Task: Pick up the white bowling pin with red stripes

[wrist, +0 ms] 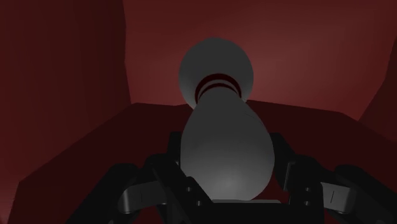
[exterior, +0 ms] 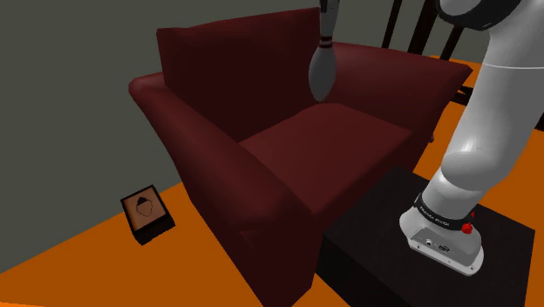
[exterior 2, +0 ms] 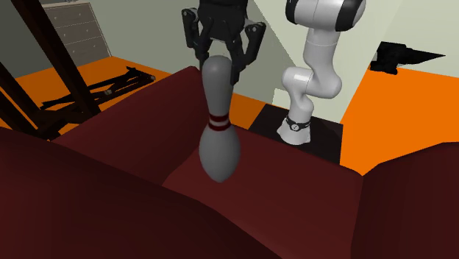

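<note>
The grey bowling pin (exterior 2: 218, 132) with dark red stripes is clasped at its narrow top by the black jaws and is suspended, base downward, above the dark red armchair (exterior: 261, 166) seat.

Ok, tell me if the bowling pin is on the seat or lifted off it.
Lifted: the gripper clasps the bowling pin by its head, and its base hangs above the armchair seat, nearly upright.

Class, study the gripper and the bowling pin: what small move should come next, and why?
Probably a short straight lift with the grip shut. The gripper clasps the grey, red-striped bowling pin by its head; it hangs upright, its base well above the dark red armchair seat.
</note>
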{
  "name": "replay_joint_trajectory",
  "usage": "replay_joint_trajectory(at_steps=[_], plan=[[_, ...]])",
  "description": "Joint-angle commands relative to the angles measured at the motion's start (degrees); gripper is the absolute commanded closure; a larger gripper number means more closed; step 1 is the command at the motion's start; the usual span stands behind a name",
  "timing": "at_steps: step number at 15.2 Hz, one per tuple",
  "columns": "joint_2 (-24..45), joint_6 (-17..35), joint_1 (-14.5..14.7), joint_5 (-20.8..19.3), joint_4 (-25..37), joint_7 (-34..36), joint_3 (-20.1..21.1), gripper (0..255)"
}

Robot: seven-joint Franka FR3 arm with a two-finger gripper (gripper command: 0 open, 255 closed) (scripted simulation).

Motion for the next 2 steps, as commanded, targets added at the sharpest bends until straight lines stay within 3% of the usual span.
replay_joint_trajectory(at_steps=[1, 2], plan=[[0.7, -1.3, 0.0, 0.1, 2.1, 0.0, 0.0, 255], [0.6, -1.3, 0.0, 0.1, 2.0, 0.0, 0.0, 255]])
